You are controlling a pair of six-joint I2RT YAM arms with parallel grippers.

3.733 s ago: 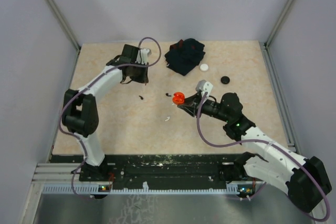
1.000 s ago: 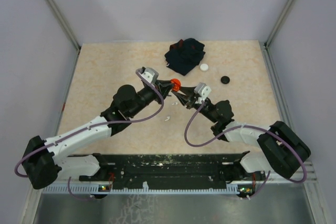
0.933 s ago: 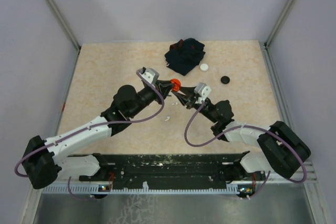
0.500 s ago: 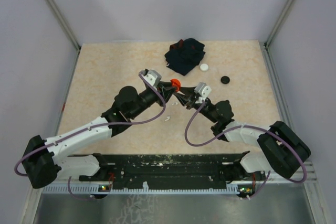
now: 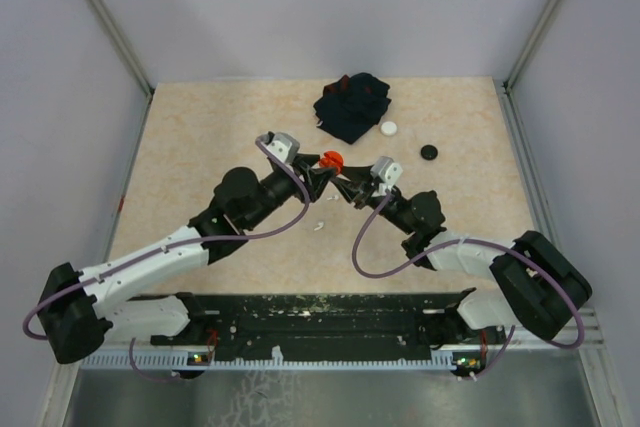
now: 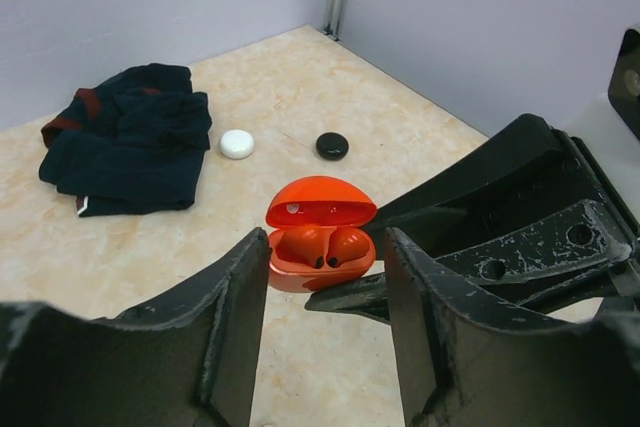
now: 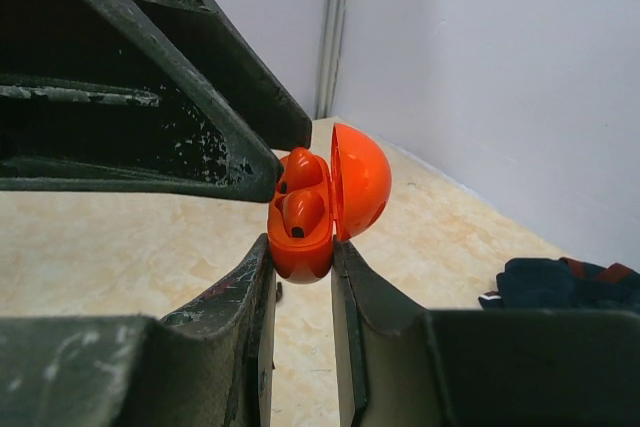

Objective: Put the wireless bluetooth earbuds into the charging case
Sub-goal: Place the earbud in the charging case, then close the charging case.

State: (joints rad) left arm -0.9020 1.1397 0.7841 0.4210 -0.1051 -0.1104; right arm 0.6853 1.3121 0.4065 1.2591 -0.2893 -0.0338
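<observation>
Top view: at mid-worktop (image 5: 200,137), the left gripper (image 5: 318,173) and right gripper (image 5: 341,180) meet at the orange-red charging case (image 5: 332,159).
Left wrist: the left gripper is spread either side of the open case, with red earbuds (image 6: 300,244) seated inside.
Right wrist: the right gripper pinches the case's base.

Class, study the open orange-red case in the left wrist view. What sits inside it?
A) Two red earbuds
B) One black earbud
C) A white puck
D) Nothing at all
A: with its lid raised, the orange-red case shows two red earbuds seated side by side in its lower half.
</observation>
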